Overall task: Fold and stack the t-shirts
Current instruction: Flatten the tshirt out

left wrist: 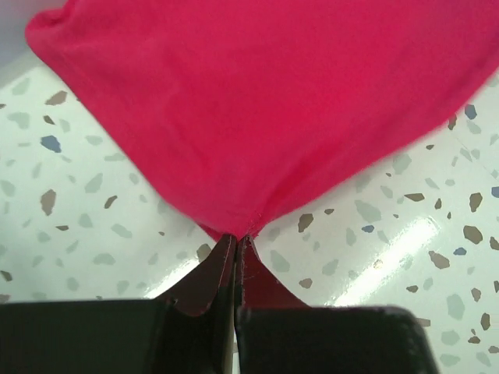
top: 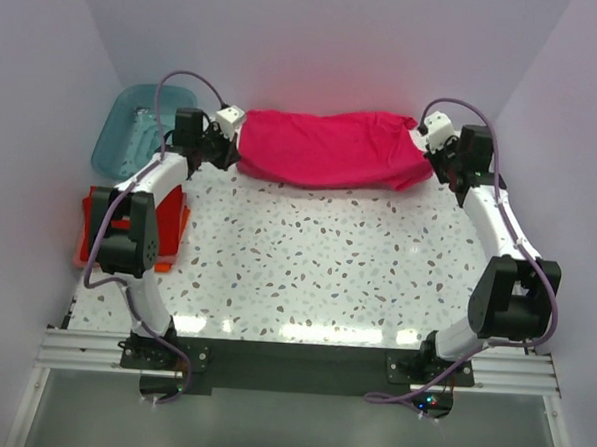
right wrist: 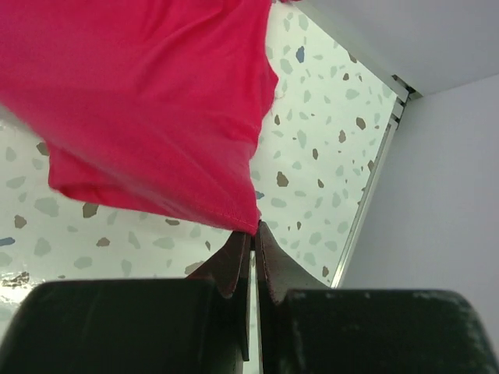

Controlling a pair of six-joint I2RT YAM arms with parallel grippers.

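My left claw and right claw each pinch an edge of the pink shirt — it stretches between them, I reckon to spread it flat for folding.

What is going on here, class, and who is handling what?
The left arm's fingers and the right arm's fingers are each shut on one end of the magenta-pink t-shirt, holding it stretched across the far side of the table. A folded red and orange stack sits at the left, near a teal tub.

Bright light, with white glare on the table and a pink glow from the t-shirt on the back wall.
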